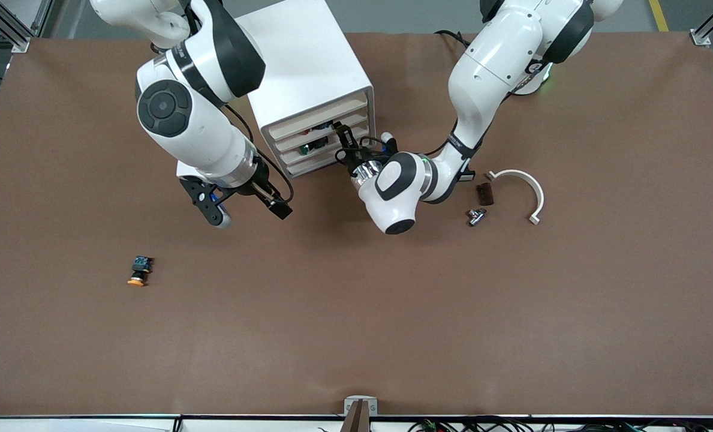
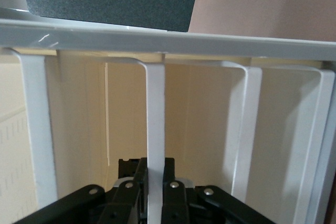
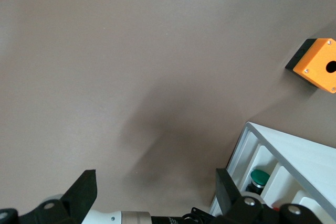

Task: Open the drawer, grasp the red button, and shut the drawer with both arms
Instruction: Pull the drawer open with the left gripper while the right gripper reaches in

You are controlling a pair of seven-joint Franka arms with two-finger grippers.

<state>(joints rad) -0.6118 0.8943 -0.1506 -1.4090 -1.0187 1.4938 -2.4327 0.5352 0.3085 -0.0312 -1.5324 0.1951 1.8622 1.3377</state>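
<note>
At cabinet (image 1: 308, 90) front, left gripper (image 1: 345, 139) clenching on drawer (image 1: 326, 133) edge; right gripper (image 1: 245, 210) hanging released over table (image 1: 356, 312), waiting.

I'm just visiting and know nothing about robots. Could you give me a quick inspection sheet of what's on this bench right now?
Surface: brown table, bare over most of it.
Job's things: white cabinet with four drawers; the second-highest drawer shows a bit of red inside, too small to identify.
Clutter: orange-capped button toward the right arm's end; white curved clip, dark brown block and small metal part toward the left arm's end; orange box.
Grippers: left gripper at the drawer fronts, fingers either side of a white front divider; right gripper open, over the table beside the cabinet.
Cables: black cables on both wrists.
Surroundings: grey floor, metal frame posts.
</note>
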